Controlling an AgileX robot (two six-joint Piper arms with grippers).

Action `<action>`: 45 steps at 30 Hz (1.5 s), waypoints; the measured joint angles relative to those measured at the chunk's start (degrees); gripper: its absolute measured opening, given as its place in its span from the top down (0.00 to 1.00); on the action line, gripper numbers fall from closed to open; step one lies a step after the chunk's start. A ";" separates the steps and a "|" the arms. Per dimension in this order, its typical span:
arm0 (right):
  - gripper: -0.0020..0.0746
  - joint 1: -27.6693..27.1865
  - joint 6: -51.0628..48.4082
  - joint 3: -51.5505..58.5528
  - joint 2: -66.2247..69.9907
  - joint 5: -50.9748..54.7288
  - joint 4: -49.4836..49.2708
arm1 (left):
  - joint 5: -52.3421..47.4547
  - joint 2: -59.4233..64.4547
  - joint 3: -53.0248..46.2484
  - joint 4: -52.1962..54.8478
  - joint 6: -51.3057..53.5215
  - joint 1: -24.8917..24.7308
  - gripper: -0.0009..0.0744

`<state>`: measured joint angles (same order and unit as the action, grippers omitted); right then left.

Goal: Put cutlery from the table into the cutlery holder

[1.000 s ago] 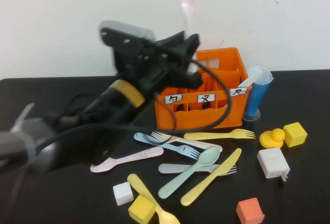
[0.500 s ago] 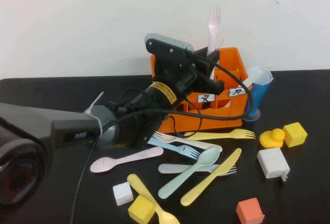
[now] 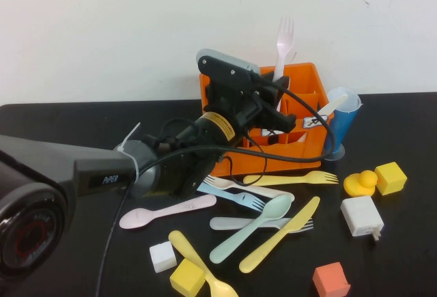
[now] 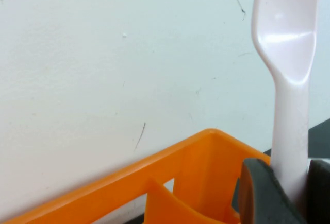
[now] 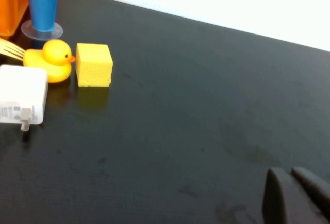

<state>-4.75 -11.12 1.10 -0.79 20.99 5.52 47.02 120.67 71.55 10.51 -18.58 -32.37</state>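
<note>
My left gripper (image 3: 278, 97) is shut on a pale pink fork (image 3: 283, 37), held upright with tines up over the back of the orange cutlery holder (image 3: 307, 153). In the left wrist view the fork (image 4: 286, 80) stands between the dark fingers (image 4: 259, 190) above the holder's rim (image 4: 196, 152). More cutlery lies on the black table (image 3: 68, 133) in front: a yellow fork (image 3: 293, 178), a pale blue fork (image 3: 218, 193), a pink spoon (image 3: 167, 210), a mint spoon (image 3: 252, 225), a yellow knife (image 3: 280, 234). My right gripper (image 5: 295, 193) is shut and empty over bare table, outside the high view.
A blue cup (image 3: 339, 126) stands right of the holder, which has a white utensil in it. A rubber duck (image 3: 360, 183), yellow cube (image 3: 390, 177), white charger (image 3: 361, 216), orange cube (image 3: 331, 280), white cube (image 3: 162, 256) and another yellow cube (image 3: 187, 278) lie around the cutlery.
My left arm has swung right to the holder with the pink fork, and the fork has come down a little over the holder's back. The cutlery on the table has not moved.
</note>
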 joint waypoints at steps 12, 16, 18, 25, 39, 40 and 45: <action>0.98 0.00 0.00 0.00 0.00 0.00 0.00 | -1.28 0.00 0.00 0.23 0.21 0.00 0.65; 0.98 0.00 0.00 0.00 0.00 0.00 0.00 | -1.28 0.00 0.00 0.35 0.21 -0.34 0.64; 0.98 0.00 0.00 0.00 0.00 0.00 0.00 | -1.28 0.00 0.00 0.35 0.21 -0.71 0.64; 0.98 0.00 0.00 0.00 0.00 0.00 0.00 | -1.03 0.00 0.00 0.47 1.11 -1.95 0.64; 0.98 0.00 0.00 0.00 0.00 0.00 0.00 | -4.71 -7.16 0.00 9.43 4.55 -3.73 0.96; 0.98 0.00 0.00 0.00 0.00 0.00 0.00 | -5.91 -8.47 0.00 11.00 4.55 -4.00 0.97; 0.98 0.00 0.00 0.00 0.00 0.00 0.00 | -12.51 -15.10 -0.92 18.24 0.20 -5.79 0.99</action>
<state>-4.75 -11.12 1.10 -0.79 20.99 5.52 34.51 105.56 70.63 28.75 -18.39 -38.16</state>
